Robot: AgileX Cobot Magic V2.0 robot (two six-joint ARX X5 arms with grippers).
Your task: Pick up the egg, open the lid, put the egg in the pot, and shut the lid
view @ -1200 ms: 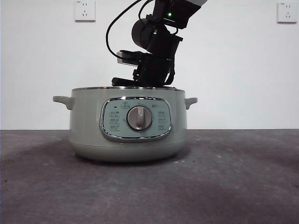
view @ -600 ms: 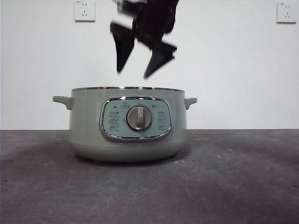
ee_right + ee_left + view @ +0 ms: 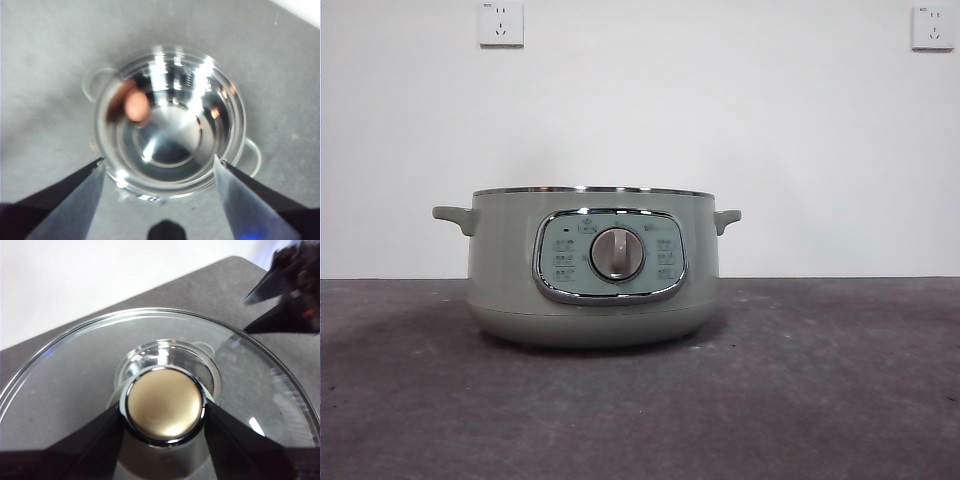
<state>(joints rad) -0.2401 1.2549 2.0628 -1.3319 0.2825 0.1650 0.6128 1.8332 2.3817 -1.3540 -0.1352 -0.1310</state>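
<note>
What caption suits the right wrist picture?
Open gripper above the lidless pot, egg lying inside.

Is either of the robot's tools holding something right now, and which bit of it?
Yes. The left tool grips the lid by its knob. The right tool is open and empty above the pot, where the egg lies.

The pot (image 3: 595, 265) stands uncovered mid-frame, open air above its rim; bare table (image 3: 840, 400) at lower right.
</note>
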